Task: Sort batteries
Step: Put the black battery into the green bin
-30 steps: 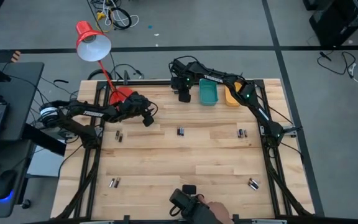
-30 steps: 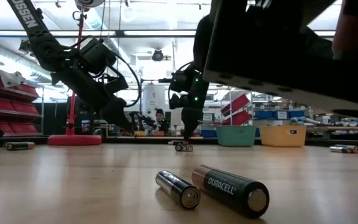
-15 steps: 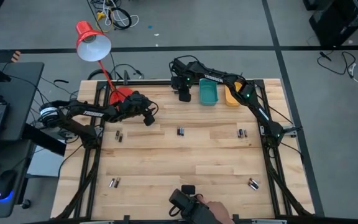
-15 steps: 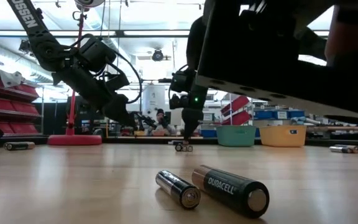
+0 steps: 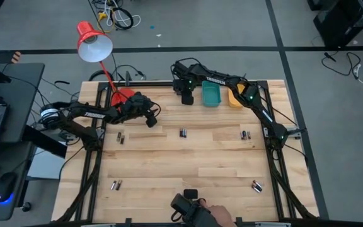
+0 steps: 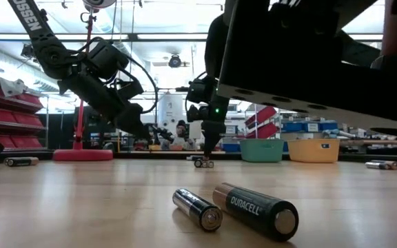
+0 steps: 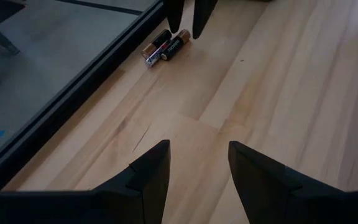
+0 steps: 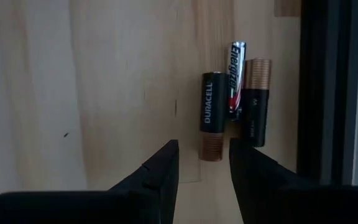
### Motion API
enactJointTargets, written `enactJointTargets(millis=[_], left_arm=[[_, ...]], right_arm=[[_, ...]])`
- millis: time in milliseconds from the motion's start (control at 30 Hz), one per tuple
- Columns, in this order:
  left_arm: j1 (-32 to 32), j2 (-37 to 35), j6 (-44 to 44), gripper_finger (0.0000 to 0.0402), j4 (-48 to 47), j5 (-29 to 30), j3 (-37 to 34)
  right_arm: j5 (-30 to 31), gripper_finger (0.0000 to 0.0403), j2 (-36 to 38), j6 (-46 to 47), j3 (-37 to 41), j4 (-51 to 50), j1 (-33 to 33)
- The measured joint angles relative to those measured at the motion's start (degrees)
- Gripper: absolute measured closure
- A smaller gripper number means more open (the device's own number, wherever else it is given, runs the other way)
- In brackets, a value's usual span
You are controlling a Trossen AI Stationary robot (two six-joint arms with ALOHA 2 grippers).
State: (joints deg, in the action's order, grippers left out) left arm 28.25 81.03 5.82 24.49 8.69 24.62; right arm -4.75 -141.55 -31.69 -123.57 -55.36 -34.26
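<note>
While parted, right tool [image 8: 201, 163] frames batteries [image 8: 214, 115].

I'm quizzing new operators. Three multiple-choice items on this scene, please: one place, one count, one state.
1. Where stand the teal bin and orange bin? A) far edge of the table B) near edge C) floor
2. How many batteries show in the right wrist view? A) one B) three C) six
3. The right gripper is: A) open, empty B) shut on a battery C) shut on a bin
1A: high view shows both there. 2B: three lie side by side. 3A: its fingers stand apart, gripping nothing.
</note>
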Motion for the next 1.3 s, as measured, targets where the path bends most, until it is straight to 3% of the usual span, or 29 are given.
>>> enactJointTargets(millis=[767, 1033, 1300], left_arm=[[-0.02, -0.04, -0.07, 0.0223, -0.11, -0.92, -0.09], [-0.02, -0.04, -0.07, 0.0223, -0.05, -0.94, -0.09], [-0.02, -0.04, -0.07, 0.0223, -0.01, -0.94, -0.09]], right_arm=[[-3.03, 0.0305, -2.28, -1.93, -1.14, -1.34, -0.94], [-2.95, 0.0382, -2.33, -1.86, -1.16, -1.19, -0.97], [-2.56, 0.0375, -2.21, -0.27, -1.16, -1.94, -0.94]])
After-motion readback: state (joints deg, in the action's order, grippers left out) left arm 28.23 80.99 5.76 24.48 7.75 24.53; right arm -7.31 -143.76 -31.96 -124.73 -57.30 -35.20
